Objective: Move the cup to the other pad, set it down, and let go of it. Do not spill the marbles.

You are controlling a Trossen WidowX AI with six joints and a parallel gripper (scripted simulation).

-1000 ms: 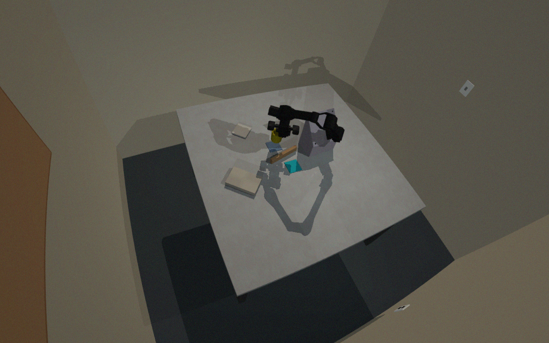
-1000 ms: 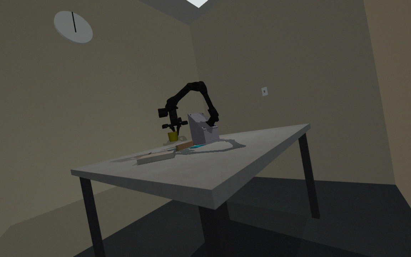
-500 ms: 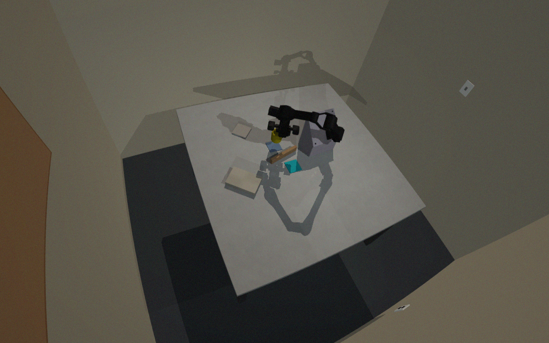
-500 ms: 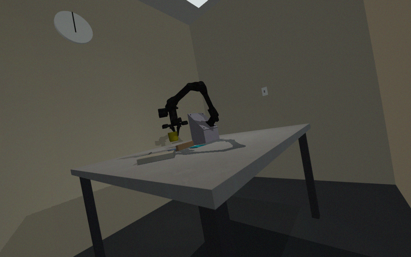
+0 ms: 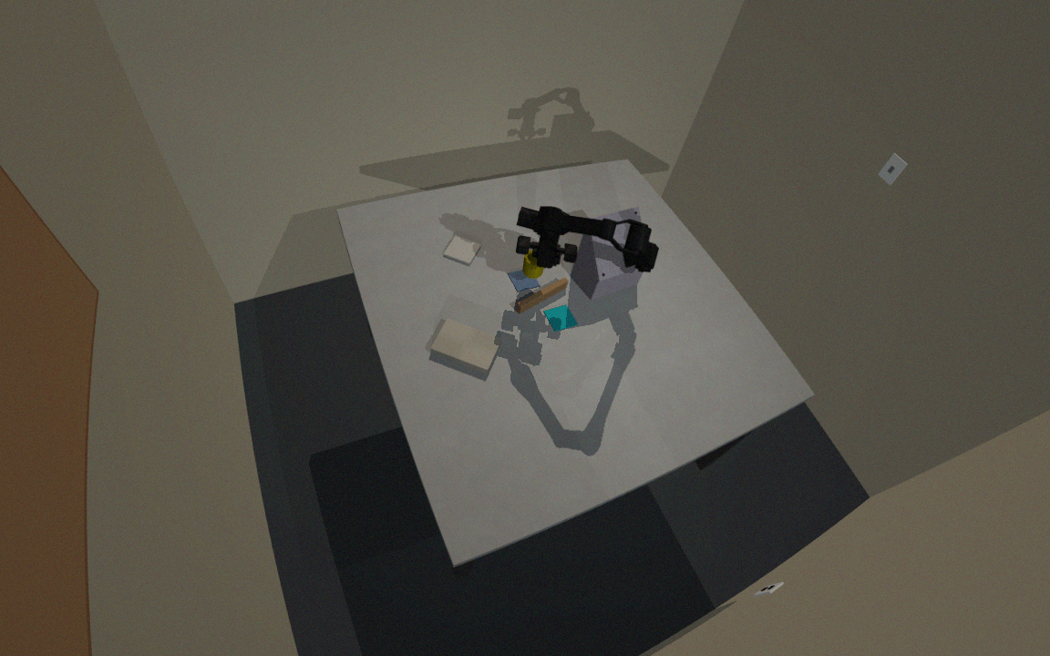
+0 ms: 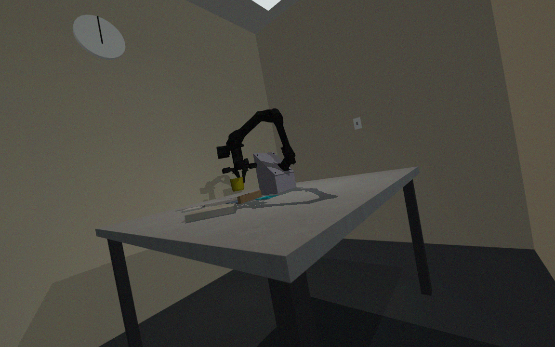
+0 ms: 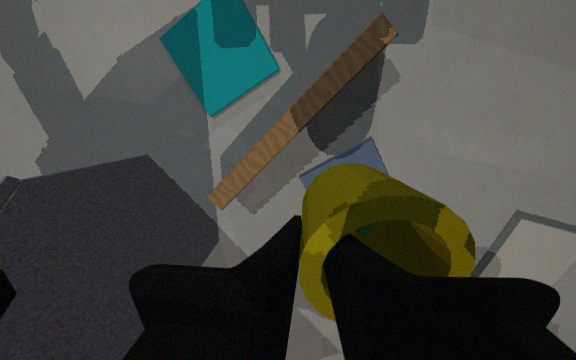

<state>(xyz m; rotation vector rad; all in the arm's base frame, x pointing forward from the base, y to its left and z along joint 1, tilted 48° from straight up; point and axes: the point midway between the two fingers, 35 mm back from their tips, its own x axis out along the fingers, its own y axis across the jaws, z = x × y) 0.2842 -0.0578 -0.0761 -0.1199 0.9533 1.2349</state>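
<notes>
We see yellow cup (image 7: pixel 383 225), teal pad (image 7: pixel 220 57), blue pad (image 7: pixel 353 157), wood-grain brown bar (image 7: pixel 300 112), black gripper (image 7: pixel 313 280).

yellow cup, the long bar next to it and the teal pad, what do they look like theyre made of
Yellow cup, pinched by its wall in the tool: smooth, matte and evenly colored, perhaps plastic or glazed ceramic; the look leaves it open. Long bar: wood, going by its brown streaked grain, unpolished. Teal pad: thin, flat, uniform color with no shine, maybe foam, rubber or card.
</notes>
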